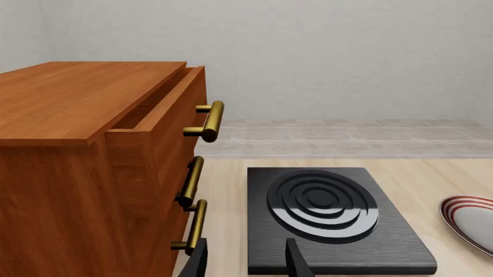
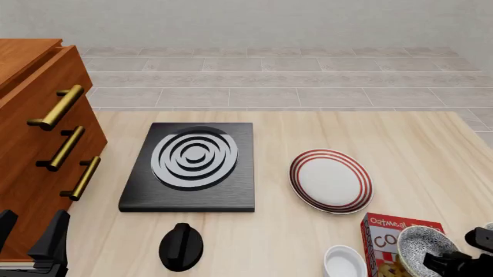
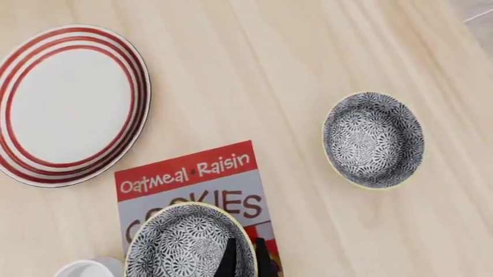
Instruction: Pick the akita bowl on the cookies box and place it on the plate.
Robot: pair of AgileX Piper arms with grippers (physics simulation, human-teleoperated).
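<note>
1. Two big things sit far from my job: the wooden cabinet (image 2: pixel 31 115) and the black stove (image 2: pixel 193 167). I leave them alone.
2. Next is the plate (image 2: pixel 331 180), white with red rings. It lies flat on the table (image 2: pixel 416 138), just past the cookies box (image 2: pixel 385 234). Nothing is on it yet.
3. That red box lies flat near my side of the table. The akita bowl (image 3: pixel 185 245) sits on top of it.
4. Another speckled bowl (image 3: pixel 373 140) rests on the table close by. It looks the same, so I could mix them up.
5. A little white bowl (image 2: pixel 345 261) stands just beside the box. If I swing low, I might knock it.
6. My right pincer (image 3: pixel 245 249) has its fingers close together over the akita bowl's rim, so I think it pinches that rim. I hold only one thin edge, so the bowl could tip or slip out when I lift. It could also drag the box along.
7. My left pincer (image 1: pixel 246 259) is spread wide and holds nothing.
</note>
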